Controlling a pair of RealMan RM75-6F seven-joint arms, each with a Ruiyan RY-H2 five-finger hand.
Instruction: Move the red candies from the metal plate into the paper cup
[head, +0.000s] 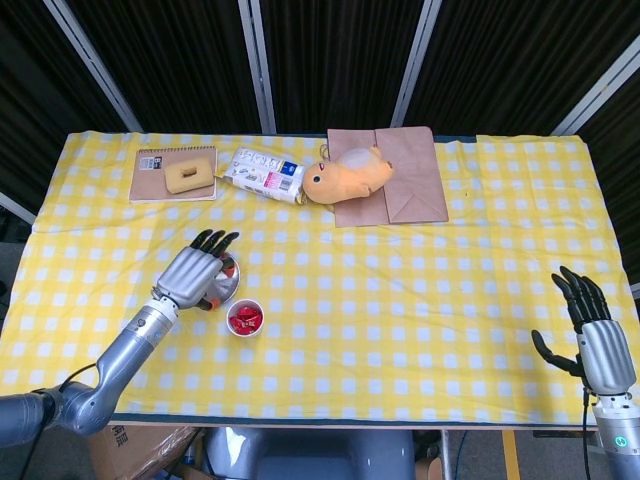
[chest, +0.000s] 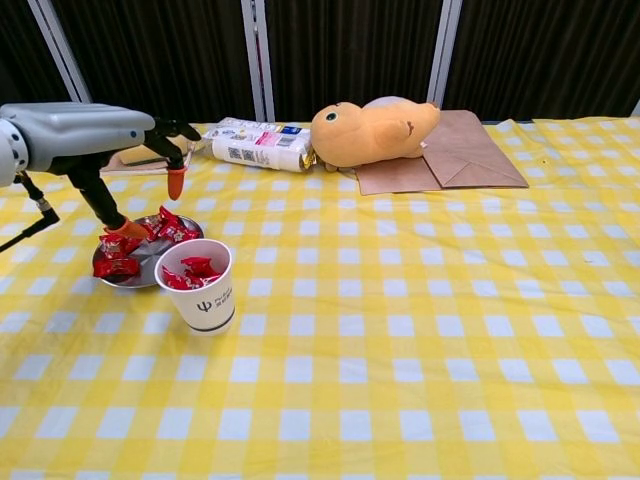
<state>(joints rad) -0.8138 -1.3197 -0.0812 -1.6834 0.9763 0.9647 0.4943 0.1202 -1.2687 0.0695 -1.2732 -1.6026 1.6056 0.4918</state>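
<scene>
Metal plate (head: 232, 283) mostly hidden under left robot hand (head: 192, 278) in head view, right robot hand (head: 590, 335) missing from chest view

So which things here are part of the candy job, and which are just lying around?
Part of the job:
red candies
metal plate
paper cup
left robot hand, open above the plate

Just lying about:
plush toy
brown paper bag
white packet
notebook
right robot hand, idle and open

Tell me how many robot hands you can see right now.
2. The left hand hovers open over the metal plate beside the paper cup. The right hand is open at the table's right edge, seen only in the head view.
</scene>
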